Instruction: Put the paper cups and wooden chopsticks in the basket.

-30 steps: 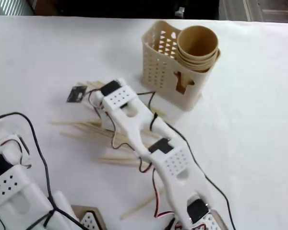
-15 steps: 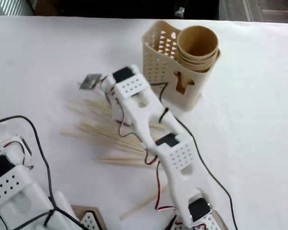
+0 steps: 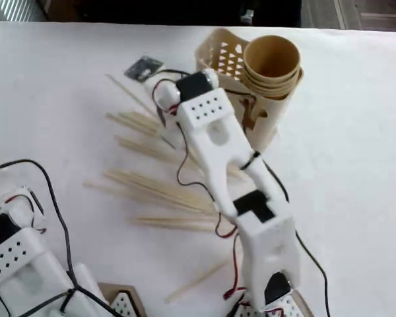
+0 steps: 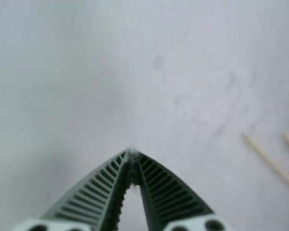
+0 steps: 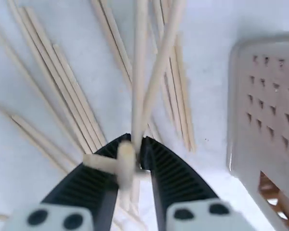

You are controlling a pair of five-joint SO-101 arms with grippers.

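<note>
Your right arm (image 3: 231, 172) has swung off the pile and risen toward the basket (image 3: 214, 49) over the last second, uncovering the sticks it lay across. Nearest you, the left end effector (image 4: 131, 155) is clenched on nothing above bare tabletop (image 4: 86, 72), with a stray stick (image 4: 272, 162) lying off to one side. Under the right forearm, loose chopsticks (image 3: 155, 188) fan across the tabletop. The right wrist view gives you the right end effector (image 5: 133, 144) grasping two chopsticks (image 5: 139, 82), with the basket wall just beside them. The high view gives you the paper cups (image 3: 272, 63), stacked inside the basket at its right end.
</note>
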